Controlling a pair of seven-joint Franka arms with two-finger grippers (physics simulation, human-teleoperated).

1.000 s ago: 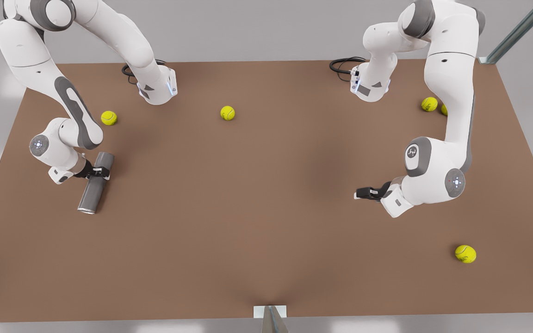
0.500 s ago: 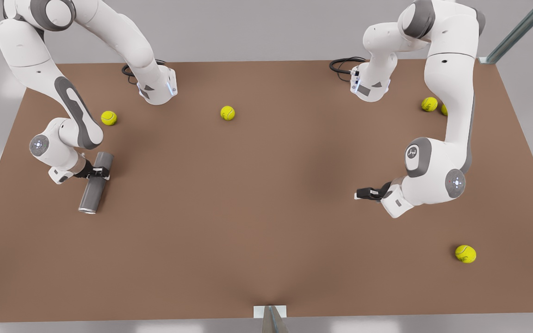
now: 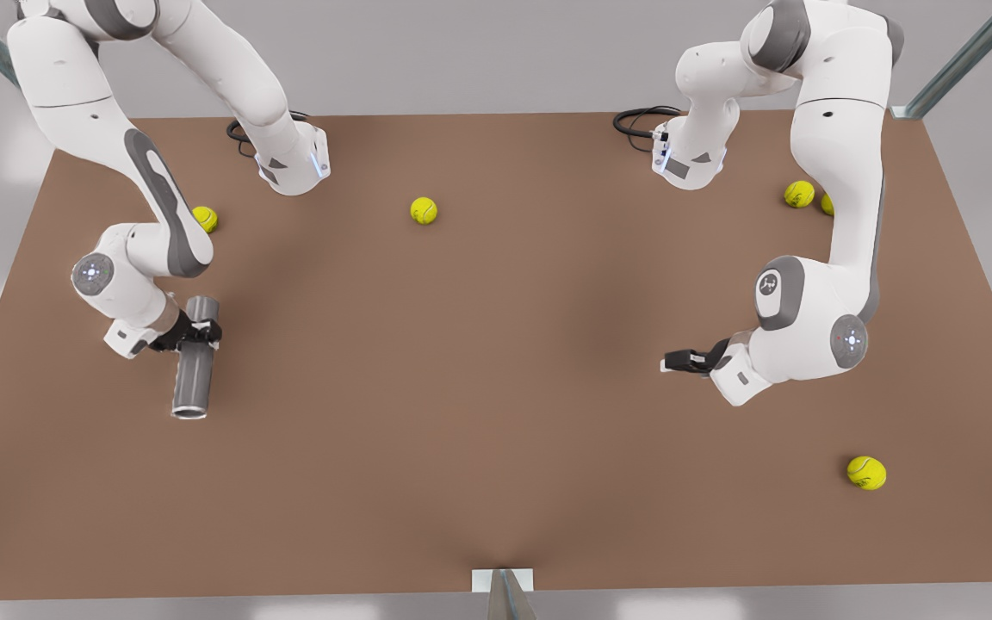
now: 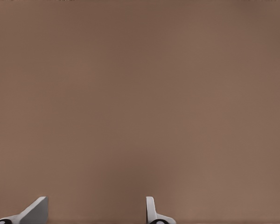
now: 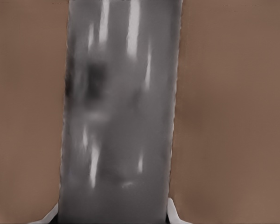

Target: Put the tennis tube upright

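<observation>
The right gripper point(image 3: 200, 331), at the front view's left, is clamped across the tennis tube point(image 3: 192, 362), its dark fingers point(image 3: 213, 330) pressed against the tube's sides a little way from the far end. The tube stretches from the gripper toward the near edge of the brown table point(image 3: 496, 482), its silvery rim point(image 3: 189, 413) facing the camera; whether it rests on the surface or is lifted slightly off it cannot be told from this angle. The rim opening looks hollow, and nothing can be made out inside it. In the right wrist view the grey, glossy tube point(image 5: 121, 112) runs straight down the middle with the two fingertips hugging it on either side.

The left gripper point(image 3: 675, 362), at the front view's right, waits above bare table with its fingers point(image 4: 151, 212) spread apart and holding nothing.

Yellow tennis balls lie loose on the table: one point(image 3: 424, 210) near the middle back, one point(image 3: 205, 219) partly behind the right arm, two point(image 3: 799, 194) by the left arm, and one point(image 3: 866, 473) near the front right corner.
</observation>
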